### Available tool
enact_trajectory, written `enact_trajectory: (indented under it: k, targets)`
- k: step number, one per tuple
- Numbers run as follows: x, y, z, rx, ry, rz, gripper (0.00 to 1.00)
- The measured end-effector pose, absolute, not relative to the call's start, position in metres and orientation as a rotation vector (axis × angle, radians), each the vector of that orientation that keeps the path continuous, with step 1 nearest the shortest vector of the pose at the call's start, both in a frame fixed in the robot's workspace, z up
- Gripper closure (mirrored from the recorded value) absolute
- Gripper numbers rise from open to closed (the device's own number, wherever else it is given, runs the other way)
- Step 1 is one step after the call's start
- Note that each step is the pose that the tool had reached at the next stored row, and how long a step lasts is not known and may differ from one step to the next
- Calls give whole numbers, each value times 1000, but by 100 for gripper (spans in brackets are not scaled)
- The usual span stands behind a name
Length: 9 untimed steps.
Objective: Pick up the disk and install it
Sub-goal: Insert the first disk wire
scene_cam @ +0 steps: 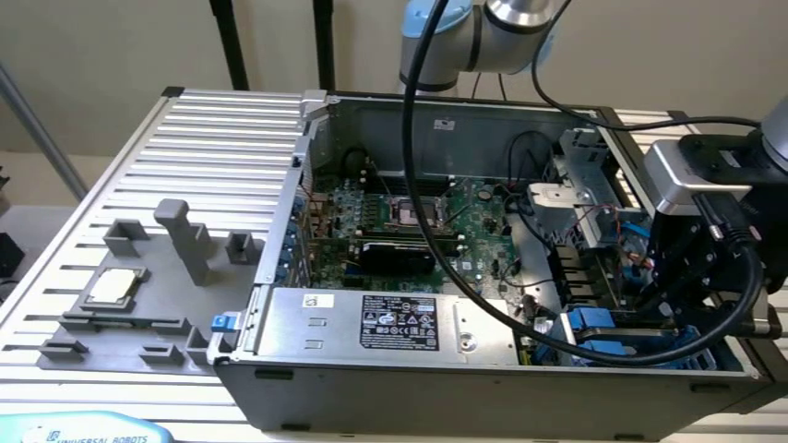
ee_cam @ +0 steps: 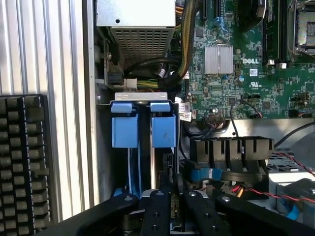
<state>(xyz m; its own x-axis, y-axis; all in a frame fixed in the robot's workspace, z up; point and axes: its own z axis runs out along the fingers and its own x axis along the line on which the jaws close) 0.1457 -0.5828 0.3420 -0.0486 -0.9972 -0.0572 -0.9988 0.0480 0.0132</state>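
Claw (ee_cam: 170,214) reaching into the computer case (scene_cam: 493,388).
It is pinching the disk (ee_cam: 160,187) edge-on, beside blue carrier tabs (ee_cam: 124,129).

The exterior view is lit softly and evenly, with no hard shadows on the ribbed table (scene_cam: 185,138). The metal power box (scene_cam: 382,323) looks pale and a bit washed out. Inside the computer case (scene_cam: 493,388), past the power box, it is darker. The edges look a little soft. In the wrist view, the green board (ee_cam: 246,73) is bright, and the black gripper (ee_cam: 170,211) close to the camera is dark and blurry.
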Motion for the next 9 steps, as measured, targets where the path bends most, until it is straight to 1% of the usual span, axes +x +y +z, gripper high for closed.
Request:
enact_trajectory:
  k: [9]
  targets:
    - [146, -581, 338, -2148, 2255, 66, 84]
